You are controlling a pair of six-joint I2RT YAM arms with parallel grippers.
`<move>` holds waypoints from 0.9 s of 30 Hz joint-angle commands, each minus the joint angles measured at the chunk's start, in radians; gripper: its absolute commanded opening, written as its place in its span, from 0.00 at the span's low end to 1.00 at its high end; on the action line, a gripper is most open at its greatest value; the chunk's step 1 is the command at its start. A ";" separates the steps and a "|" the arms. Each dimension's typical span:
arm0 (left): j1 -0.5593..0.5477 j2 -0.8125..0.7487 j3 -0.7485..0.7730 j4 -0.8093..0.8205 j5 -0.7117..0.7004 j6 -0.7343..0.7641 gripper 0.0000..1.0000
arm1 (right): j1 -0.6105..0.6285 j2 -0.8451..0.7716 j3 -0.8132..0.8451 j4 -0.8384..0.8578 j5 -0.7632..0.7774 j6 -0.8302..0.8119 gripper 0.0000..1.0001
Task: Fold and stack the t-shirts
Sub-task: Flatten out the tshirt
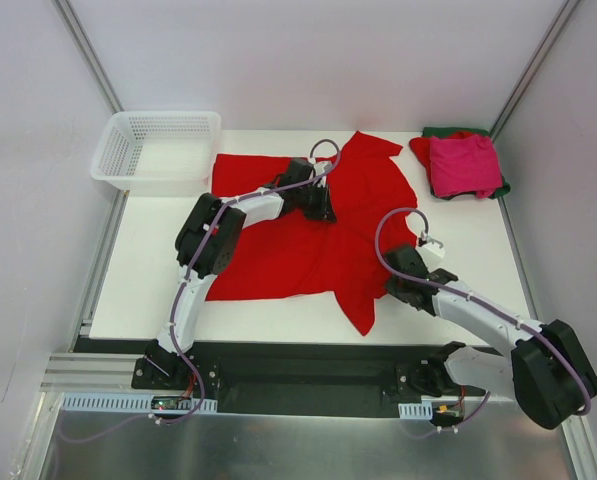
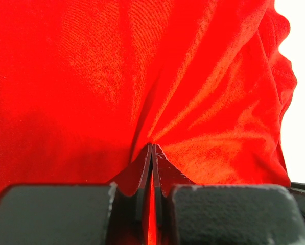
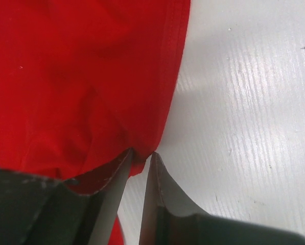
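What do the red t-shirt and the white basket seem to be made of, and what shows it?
The red t-shirt: soft knit cloth, matte; fine weave, stitched hem and gathered wrinkles show. The white basket: probably rigid plastic, slightly glossy; moulded open mesh walls.

Bright red t-shirt (image 1: pixel 308 250) covers the mid worktop (image 1: pixel 468 235). Left arm (image 1: pixel 233 215) lies diagonally over it, from near-left base to centre, and blocks low passes there. Right arm (image 1: pixel 488 315) slants across the near-right, wrist at the shirt's right hem. Mesh basket (image 1: pixel 158 150) fills the far-left corner, just beside the shirt. Folded stack (image 1: pixel 465 165) sits in the far-right corner. Free room: bare strip between shirt and right edge, below the stack, and a bare patch near-left of the left arm. Walls close the left, right and far sides.
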 commanded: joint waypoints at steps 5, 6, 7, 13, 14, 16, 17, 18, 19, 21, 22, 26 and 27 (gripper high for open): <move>0.019 -0.035 -0.039 -0.036 -0.029 0.030 0.00 | -0.016 -0.010 -0.007 0.025 0.001 -0.024 0.01; 0.019 -0.035 -0.040 -0.036 -0.029 0.030 0.00 | -0.018 -0.012 -0.004 0.023 0.002 -0.030 0.01; 0.021 -0.035 -0.040 -0.036 -0.033 0.030 0.00 | -0.018 -0.022 0.001 0.020 0.007 -0.040 0.01; 0.022 -0.035 -0.048 -0.038 -0.039 0.017 0.00 | -0.018 -0.096 0.065 -0.079 0.068 -0.118 0.01; 0.024 -0.035 -0.048 -0.038 -0.039 0.015 0.00 | -0.018 -0.125 0.076 -0.093 0.078 -0.129 0.01; 0.022 -0.035 -0.045 -0.038 -0.039 0.014 0.00 | -0.016 -0.150 0.111 -0.138 0.102 -0.161 0.01; 0.022 -0.035 -0.045 -0.036 -0.038 0.012 0.00 | -0.016 -0.162 0.122 -0.149 0.105 -0.173 0.01; 0.022 -0.035 -0.043 -0.036 -0.036 0.012 0.00 | -0.018 -0.180 0.141 -0.161 0.111 -0.196 0.01; 0.022 -0.033 -0.043 -0.036 -0.035 0.012 0.00 | -0.018 -0.188 0.151 -0.175 0.113 -0.205 0.01; 0.022 -0.035 -0.042 -0.036 -0.035 0.012 0.00 | -0.018 -0.188 0.171 -0.181 0.104 -0.230 0.01; 0.022 -0.035 -0.042 -0.036 -0.035 0.012 0.00 | -0.018 -0.182 0.191 -0.184 0.087 -0.250 0.01; 0.022 -0.035 -0.043 -0.036 -0.036 0.012 0.00 | -0.018 -0.122 0.229 -0.149 0.029 -0.299 0.01; 0.024 -0.036 -0.043 -0.036 -0.036 0.012 0.00 | -0.018 -0.107 0.232 -0.137 0.021 -0.305 0.01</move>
